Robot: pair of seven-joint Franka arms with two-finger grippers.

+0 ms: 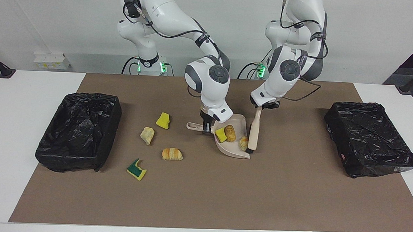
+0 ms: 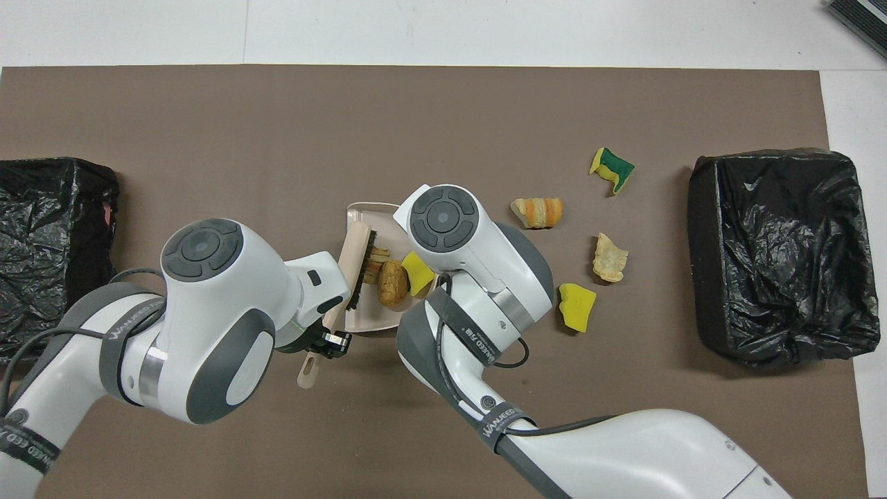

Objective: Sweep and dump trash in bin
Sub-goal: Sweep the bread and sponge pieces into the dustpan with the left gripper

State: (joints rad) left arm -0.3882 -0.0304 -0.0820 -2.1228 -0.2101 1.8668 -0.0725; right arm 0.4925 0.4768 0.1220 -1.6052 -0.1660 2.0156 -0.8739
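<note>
Now left gripper [image 1: 264,106] clamps brush [image 1: 254,133], bristles against croissant [image 1: 243,143] in dustpan [image 1: 239,123]; right gripper [image 1: 207,127] grips dustpan handle.

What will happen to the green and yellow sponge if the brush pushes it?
The green and yellow sponge looks like torn foam, so it is probably light and should slide easily across the brown mat. It lies fairly flat with ragged edges, so it likely won't roll. Being soft, it may squash or flip against the brush.
</note>
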